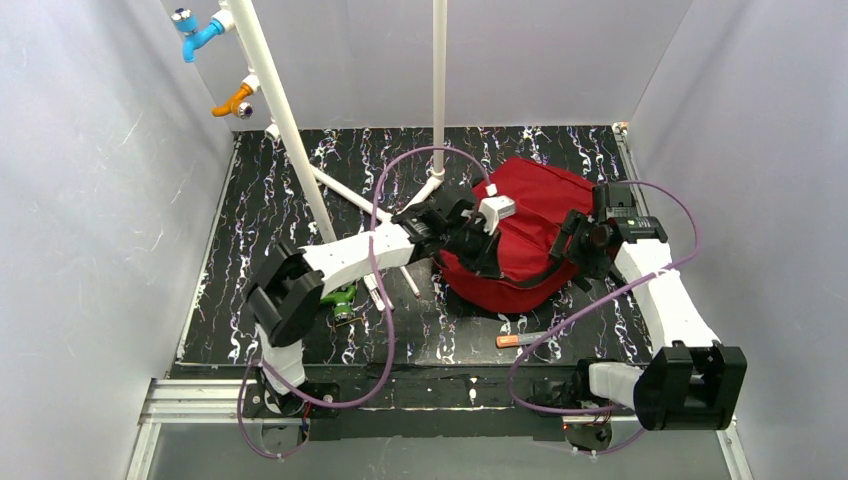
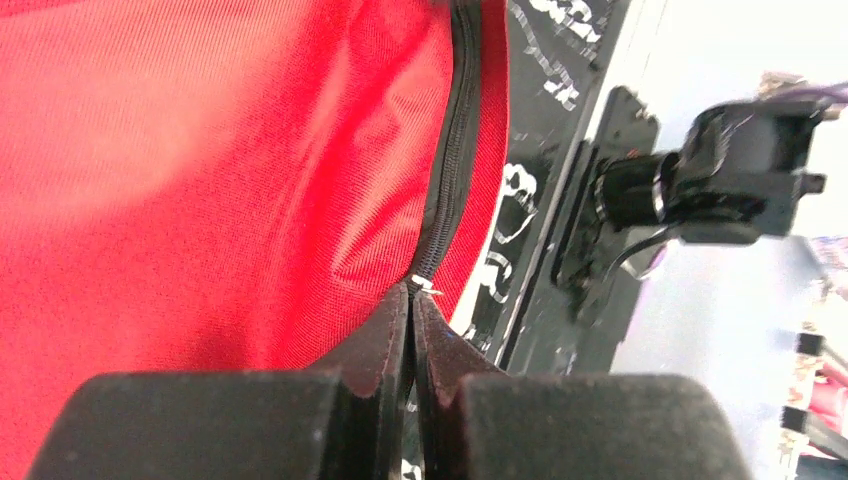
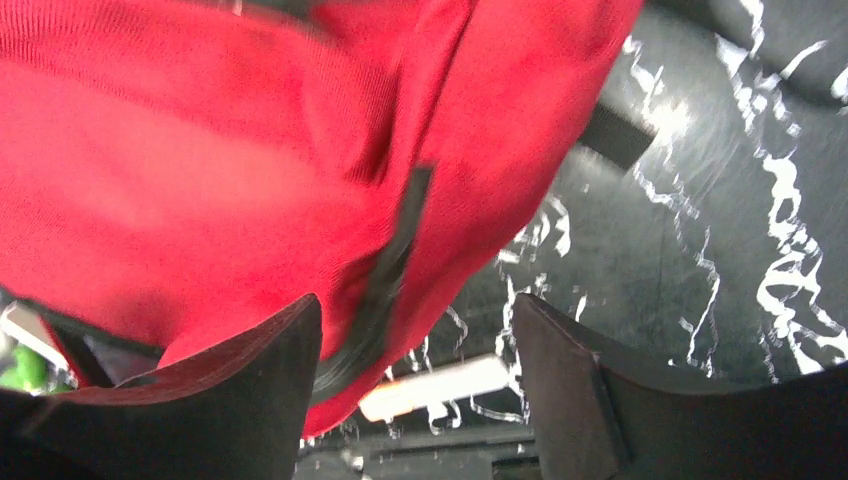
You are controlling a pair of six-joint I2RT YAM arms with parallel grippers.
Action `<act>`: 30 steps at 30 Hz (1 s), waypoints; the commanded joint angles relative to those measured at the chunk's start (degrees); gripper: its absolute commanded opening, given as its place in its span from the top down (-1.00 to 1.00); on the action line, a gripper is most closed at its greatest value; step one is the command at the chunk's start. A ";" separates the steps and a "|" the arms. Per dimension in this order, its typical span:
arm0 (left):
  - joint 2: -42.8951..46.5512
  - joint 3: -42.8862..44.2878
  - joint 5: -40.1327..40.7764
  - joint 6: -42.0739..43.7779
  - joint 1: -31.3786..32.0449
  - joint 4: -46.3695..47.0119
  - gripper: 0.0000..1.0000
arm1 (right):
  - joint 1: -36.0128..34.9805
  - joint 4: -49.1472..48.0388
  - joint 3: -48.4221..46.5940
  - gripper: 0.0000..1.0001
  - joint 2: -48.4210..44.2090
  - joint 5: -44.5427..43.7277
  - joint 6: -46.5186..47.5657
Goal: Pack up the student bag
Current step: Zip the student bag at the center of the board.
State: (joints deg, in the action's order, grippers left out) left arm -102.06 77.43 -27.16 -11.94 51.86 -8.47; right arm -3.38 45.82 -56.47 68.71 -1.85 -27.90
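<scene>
One student bag (image 1: 535, 205) lay on the desk (image 1: 260, 220) right of the white pole (image 1: 438, 90). Left pincer (image 2: 411, 300) pinched its zip pull (image 2: 427, 287), the zip (image 2: 455, 150) running straight ahead; right pincer (image 3: 415, 320) gaped at its edge.

Left arm (image 1: 350, 255) and right arm (image 1: 672, 295) wear white shells between bulky black joints (purple cables (image 1: 386, 330) trail alongside); fingers (image 3: 250, 390) are dark wedges.

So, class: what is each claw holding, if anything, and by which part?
Left claw pinches the student bag at the end of its zip; right claw is open, holding nothing.
</scene>
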 commanded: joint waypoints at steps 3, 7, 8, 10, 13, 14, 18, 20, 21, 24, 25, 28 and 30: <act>-4.91 8.67 -11.18 -6.18 -0.23 5.97 1.00 | -0.05 6.64 1.19 -0.65 -6.84 6.91 0.40; -3.66 7.03 -9.91 -3.50 -0.26 2.66 1.00 | -0.05 2.65 3.48 -0.65 -6.92 10.86 0.10; -3.05 6.49 -9.27 -2.84 -0.20 1.88 1.00 | -0.05 1.12 4.31 -0.65 -7.04 12.86 -0.85; -2.24 5.02 -8.83 -2.61 -0.26 1.72 1.00 | -0.01 -2.84 7.18 -0.66 -7.64 17.70 -3.81; -2.27 4.00 -9.70 -4.65 -0.15 3.76 1.00 | -0.12 -3.91 11.30 -0.63 -9.26 20.44 -12.56; -2.57 3.96 -10.23 -5.60 0.00 4.80 1.00 | -0.18 -5.89 13.51 -0.62 -10.34 22.40 -15.82; -4.19 4.92 -12.07 -7.82 1.75 7.38 1.00 | -0.31 -14.61 20.76 -0.14 -14.56 21.32 -25.24; -3.98 5.04 -11.46 -7.25 2.36 6.69 1.00 | -0.31 -20.75 23.26 0.18 -14.94 19.03 -28.12; -3.31 4.44 -10.20 -6.73 2.33 5.64 1.00 | -0.27 -22.49 23.47 0.46 -14.47 17.45 -28.60; -0.12 2.34 2.40 -0.89 0.67 -2.63 1.00 | 0.39 -19.92 18.68 0.97 -10.70 11.82 -23.29; 0.75 1.77 9.77 1.15 -0.47 -5.96 1.00 | 0.77 -16.55 14.49 0.97 -8.89 8.52 -19.65; 2.87 -0.21 23.85 6.11 -5.36 -13.58 1.00 | 2.49 -8.44 7.57 0.97 -5.60 -1.43 -9.39; 5.64 -3.52 26.31 8.20 -8.66 -13.45 1.00 | 5.49 -5.81 5.13 0.97 -5.41 -7.31 -4.09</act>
State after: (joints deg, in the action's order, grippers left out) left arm -104.20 78.11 -17.47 -11.03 50.26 -12.82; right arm -2.68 36.23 -43.79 63.22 8.86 -45.01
